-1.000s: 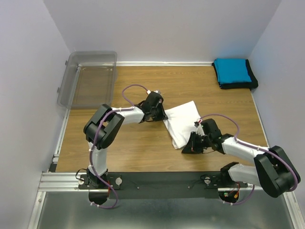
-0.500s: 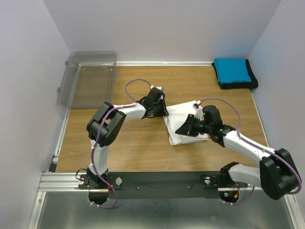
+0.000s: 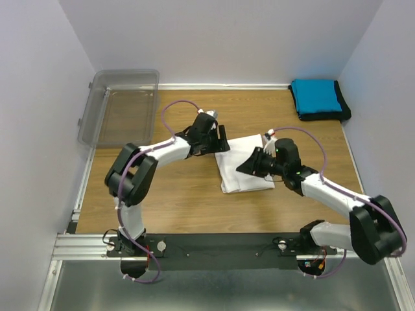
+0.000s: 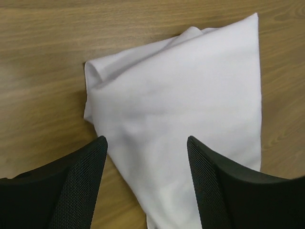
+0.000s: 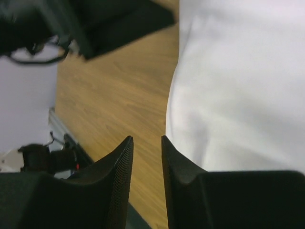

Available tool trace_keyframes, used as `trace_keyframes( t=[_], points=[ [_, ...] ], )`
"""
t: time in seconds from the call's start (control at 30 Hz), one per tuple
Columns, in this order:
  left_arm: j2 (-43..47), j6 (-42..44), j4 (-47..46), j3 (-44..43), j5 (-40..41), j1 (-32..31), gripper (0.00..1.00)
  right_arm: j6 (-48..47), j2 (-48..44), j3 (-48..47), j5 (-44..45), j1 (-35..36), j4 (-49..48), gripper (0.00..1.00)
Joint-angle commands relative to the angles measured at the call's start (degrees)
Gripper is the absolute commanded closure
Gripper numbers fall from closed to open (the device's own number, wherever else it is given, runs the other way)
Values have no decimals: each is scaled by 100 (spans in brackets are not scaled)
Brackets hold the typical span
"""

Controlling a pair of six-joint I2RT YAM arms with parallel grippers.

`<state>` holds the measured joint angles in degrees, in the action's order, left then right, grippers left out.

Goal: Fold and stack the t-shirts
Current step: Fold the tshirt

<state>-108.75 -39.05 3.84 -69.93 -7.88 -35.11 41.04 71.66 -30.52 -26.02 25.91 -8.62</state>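
**A:** Top view, where was the white t-shirt (image 3: 245,172)?

**B:** Folded mid-desk (image 3: 181,188). The left hand (image 3: 219,139) sat at its far-left corner and the right hand (image 3: 249,164) over its right part. The blue t-shirt (image 3: 316,96) lay on the black t-shirt (image 3: 344,113), far right.

**A:** Wrist views?

**B:** Left: fingers (image 4: 81,181) wide, empty, above the white cloth. Right: narrow gap, nothing in it, shirt edge just beside.
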Motion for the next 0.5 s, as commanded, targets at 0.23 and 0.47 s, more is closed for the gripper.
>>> trace_keyframes(
  t=[0.23, 0.47],
  points=[
    [2077, -814, 995, 1675, 516, -795, 28, -562, -556, -481, 2083, -253, 2022, 60],
    [1910, -1184, 838, 2089, 50, -1287, 54, -702, -504, -428, 2145, -306, 2110, 60]
  ],
)
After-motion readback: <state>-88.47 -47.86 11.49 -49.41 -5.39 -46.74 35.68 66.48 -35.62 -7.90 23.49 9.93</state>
